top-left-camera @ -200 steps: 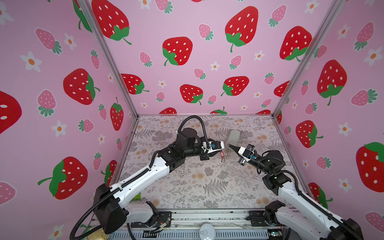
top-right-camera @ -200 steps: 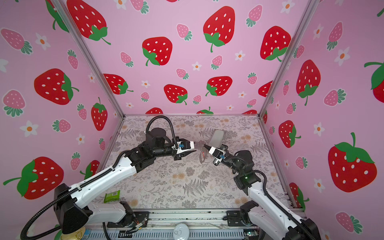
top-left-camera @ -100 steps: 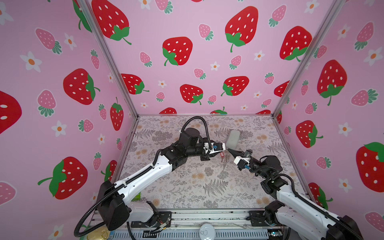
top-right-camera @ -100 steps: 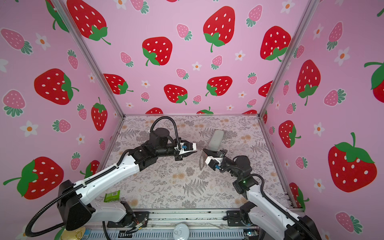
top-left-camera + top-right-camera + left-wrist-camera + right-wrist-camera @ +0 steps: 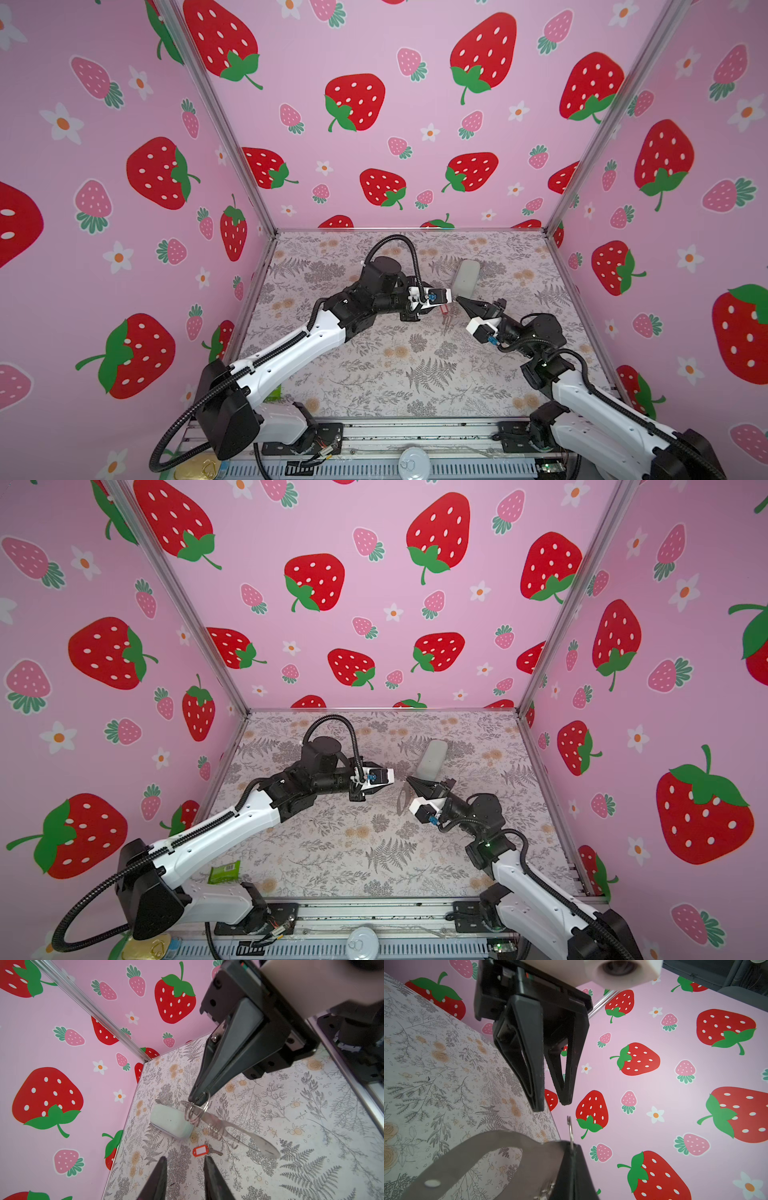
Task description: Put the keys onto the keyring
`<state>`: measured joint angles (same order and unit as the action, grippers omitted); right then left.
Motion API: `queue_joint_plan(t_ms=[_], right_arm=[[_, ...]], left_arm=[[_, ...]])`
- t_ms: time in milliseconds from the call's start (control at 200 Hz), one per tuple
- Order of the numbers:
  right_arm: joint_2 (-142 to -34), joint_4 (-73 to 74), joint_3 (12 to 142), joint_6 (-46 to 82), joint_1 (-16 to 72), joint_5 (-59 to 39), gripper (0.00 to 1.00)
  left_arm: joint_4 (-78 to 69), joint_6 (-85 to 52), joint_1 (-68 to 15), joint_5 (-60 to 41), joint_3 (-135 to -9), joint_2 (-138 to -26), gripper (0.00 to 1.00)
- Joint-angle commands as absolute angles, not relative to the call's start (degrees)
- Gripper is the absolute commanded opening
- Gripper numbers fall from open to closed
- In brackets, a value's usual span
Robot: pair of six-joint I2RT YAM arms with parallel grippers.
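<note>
Keyring [image 5: 249,1136] hangs from the right claw [image 5: 198,1099], which we see clenched on one of its silver rings. The rest of the ring chain and the grey strap dangle below the tips. We cannot tell whether the strap end touches the table [image 5: 311,1126]. In the right wrist view the pinched ring sticks out edge-on past the tips, with the strap looping off to one side.

Left claw [image 5: 185,1164] is released, its jaws parted with nothing between them. It points at the right claw, tip toward tip, near but not touching.

Key [image 5: 204,1151] with its red tag lies flat on the table just ahead of the left claw's tips, under the dangling chain and apart from it, not yet on any ring.

Pale green case [image 5: 170,1121] lies on the table just past the key. In both top views it is behind the two claws, toward the back wall.
</note>
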<state>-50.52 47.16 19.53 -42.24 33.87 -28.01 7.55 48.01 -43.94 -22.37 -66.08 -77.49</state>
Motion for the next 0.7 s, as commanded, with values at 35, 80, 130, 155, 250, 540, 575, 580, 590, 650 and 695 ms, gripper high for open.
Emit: queue_joint_plan(t_ms=[35, 80, 130, 155, 250, 540, 575, 580, 590, 650, 695], right_arm=[[-50.29, 50.03, 19.20, -44.35, 34.28, -28.39, 0.00], [-50.42, 49.85, 19.25, -44.30, 34.34, -28.45, 0.00], [-50.45, 49.58, 19.40, -44.17, 34.37, -28.59, 0.00], [-50.53, 49.50, 19.42, -44.08, 34.35, -28.68, 0.00], [-50.78, 49.02, 19.81, -43.75, 34.36, -29.09, 0.00], [-51.50, 45.39, 22.07, -41.10, 34.35, -29.88, 0.00], [-51.50, 45.12, 22.31, -40.95, 34.37, -29.88, 0.00], [-51.50, 45.12, 22.31, -40.95, 34.37, -29.88, 0.00], [-51.50, 45.03, 22.32, -40.85, 34.34, -29.95, 0.00], [-51.51, 44.44, 22.59, -40.59, 34.37, -30.01, 0.00], [-51.46, 44.29, 22.84, -40.30, 34.36, -30.14, 0.00]], left_arm=[[7.06, 51.73, -44.99, -20.81, -69.69, -78.31, 0.30], [7.33, 52.26, -45.34, -20.83, -70.11, -78.44, 0.30], [7.90, 53.19, -45.85, -20.59, -70.63, -78.62, 0.30], [8.23, 53.60, -46.09, -20.41, -70.87, -78.76, 0.30], [9.70, 55.61, -46.99, -19.48, -71.77, -79.23, 0.30], [16.38, 62.34, -49.94, -15.05, -75.17, -80.38, 0.29], [17.32, 63.16, -50.42, -14.25, -75.68, -80.74, 0.29], [17.45, 63.26, -50.44, -14.20, -75.72, -80.80, 0.29], [17.70, 63.45, -50.58, -14.10, -75.82, -80.89, 0.29], [18.50, 64.19, -51.02, -13.26, -76.28, -81.27, 0.28], [18.58, 64.39, -51.31, -12.89, -76.46, -81.54, 0.28]])
